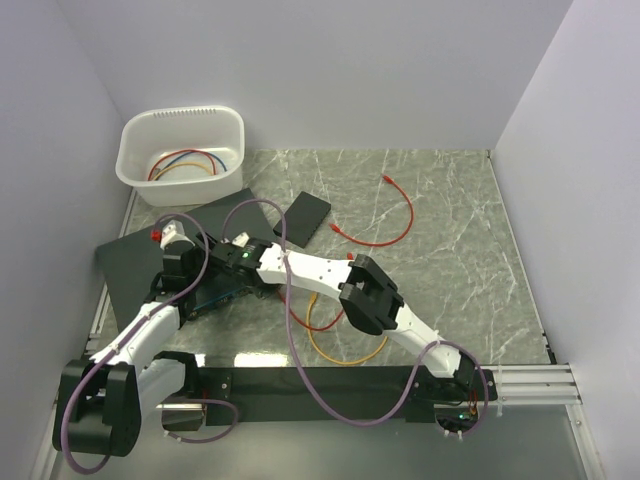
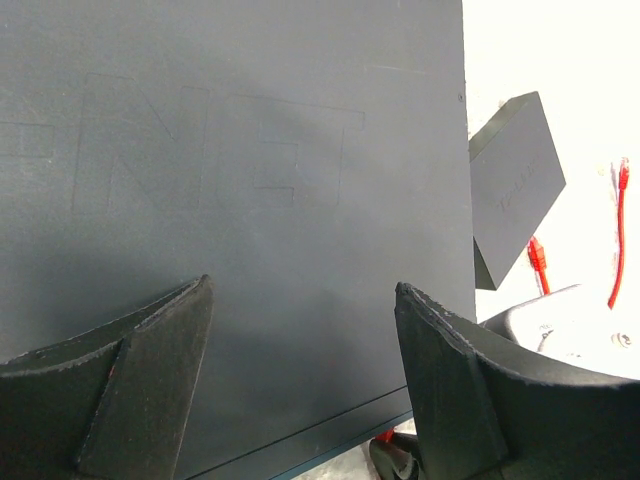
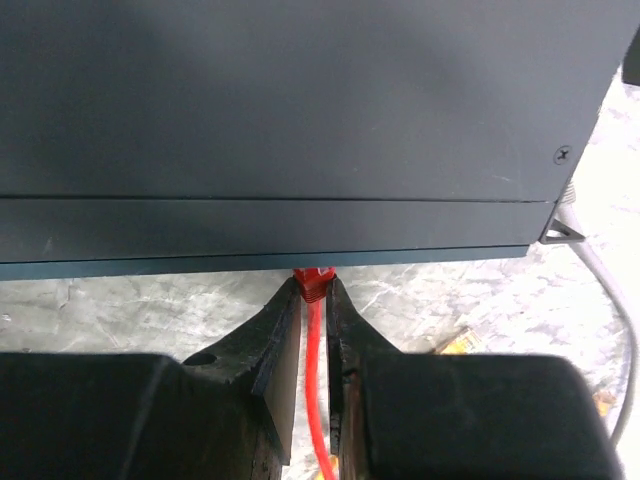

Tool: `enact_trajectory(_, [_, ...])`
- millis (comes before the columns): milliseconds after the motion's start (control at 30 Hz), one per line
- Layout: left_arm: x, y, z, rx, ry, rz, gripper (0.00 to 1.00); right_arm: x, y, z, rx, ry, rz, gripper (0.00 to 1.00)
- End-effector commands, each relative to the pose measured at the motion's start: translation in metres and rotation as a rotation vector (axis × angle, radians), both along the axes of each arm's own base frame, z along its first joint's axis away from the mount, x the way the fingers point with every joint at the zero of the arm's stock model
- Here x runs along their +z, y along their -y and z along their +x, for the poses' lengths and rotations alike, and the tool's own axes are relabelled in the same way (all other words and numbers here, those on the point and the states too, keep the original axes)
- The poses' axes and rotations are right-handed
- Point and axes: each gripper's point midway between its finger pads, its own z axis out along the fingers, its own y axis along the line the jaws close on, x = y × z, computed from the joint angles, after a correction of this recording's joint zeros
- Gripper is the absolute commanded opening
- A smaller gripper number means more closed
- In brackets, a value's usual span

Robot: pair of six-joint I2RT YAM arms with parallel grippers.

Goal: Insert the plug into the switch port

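Green-grey marbled tabletop fills the floor of a white-walled enclosure. At your far left, a white plastic tub holds coiled red, blue and yellow cables.

Next comes the large flat black slab-shaped switch, lying on the left side of the table. Your left gripper hangs over its dark top with the jaws spread wide and nothing between them.

Along the switch's near edge runs its teal-blue front face. Your right gripper is pressed up to that face, its fingers clenched on the small red plug. The thin red cable trails back between the pads. The plug's nose meets the teal lower edge of the switch, but the port itself is hidden from the wrist view, so you cannot tell whether the plug is seated.

Just right of the switch lies a small black rectangular box. An orange-yellow cable loops under the right arm. Farther right, a loose red cable curves across the marble.
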Motion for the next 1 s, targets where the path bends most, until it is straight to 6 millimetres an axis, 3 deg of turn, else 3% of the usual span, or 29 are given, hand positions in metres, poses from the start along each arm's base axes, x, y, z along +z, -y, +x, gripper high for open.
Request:
enact_trajectory(0, [0.005,0.003,0.001,-0.015,0.026,-0.008,0.79,0.068,-0.061,0.066,-0.058,0.321,0.276,0.0])
enact_trajectory(200, [0.005,0.003,0.002,-0.015,0.025,-0.009,0.79,0.078,-0.061,0.061,-0.019,0.369,0.227,0.0])
enact_trajectory(367, [0.005,0.004,0.001,-0.016,0.024,-0.009,0.79,0.07,-0.058,0.053,0.001,0.342,0.184,0.0])
enact_trajectory(567, [0.005,0.003,0.001,-0.015,0.025,-0.009,0.79,0.076,-0.061,0.058,-0.018,0.371,0.205,0.0])
enact_trajectory(767, [0.006,0.003,0.001,-0.014,0.025,-0.01,0.79,0.091,-0.073,0.065,-0.035,0.4,0.265,0.0])
enact_trajectory(967, [0.006,0.005,0.0,-0.025,0.028,-0.016,0.79,0.102,-0.091,0.059,-0.029,0.397,0.35,0.0])
